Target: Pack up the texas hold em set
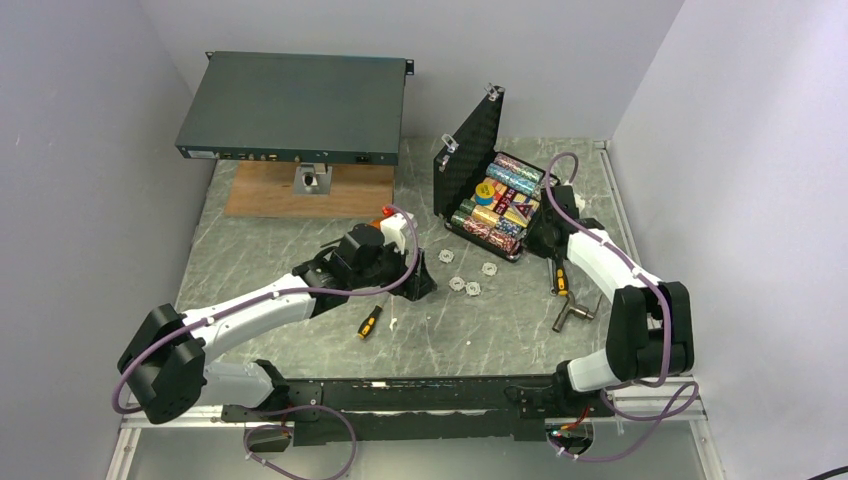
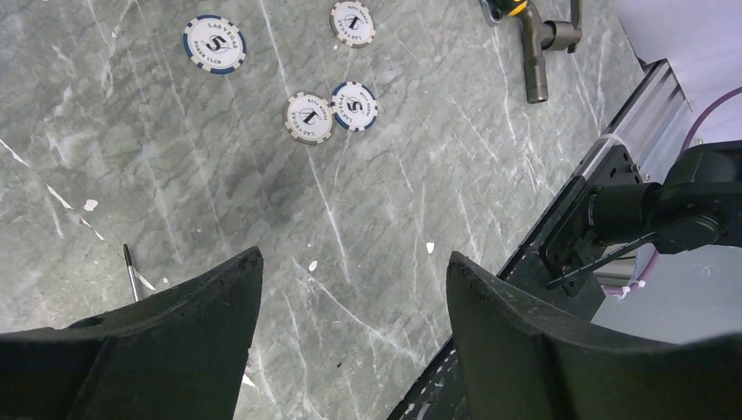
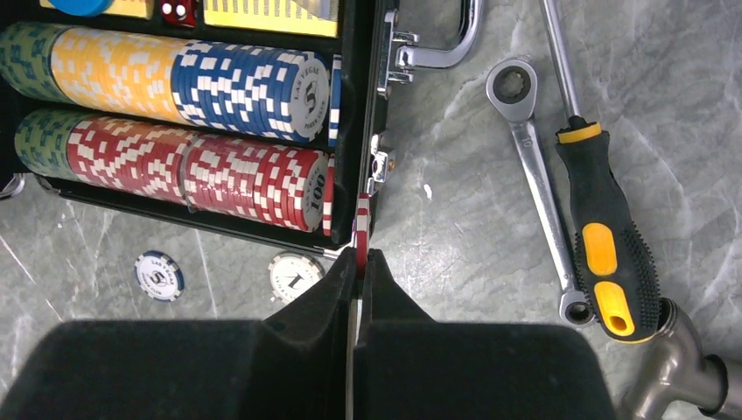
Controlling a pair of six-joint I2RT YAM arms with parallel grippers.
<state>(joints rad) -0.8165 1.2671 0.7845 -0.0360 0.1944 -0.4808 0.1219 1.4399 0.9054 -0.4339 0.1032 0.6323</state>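
We log: left fingers spread, empty, over counter; four loose chips at their 12 o'clock; right fingers clamped on red chip at case rim.

Ahead of left gripper: bare table, clear run to loose chips.
Right of case: wrench and screwdriver lying side by side, crowding the tabletop.

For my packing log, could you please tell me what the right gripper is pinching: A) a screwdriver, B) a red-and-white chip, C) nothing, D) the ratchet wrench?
B: the right gripper is shut on a red-and-white chip, held edge-on beside the case wall.
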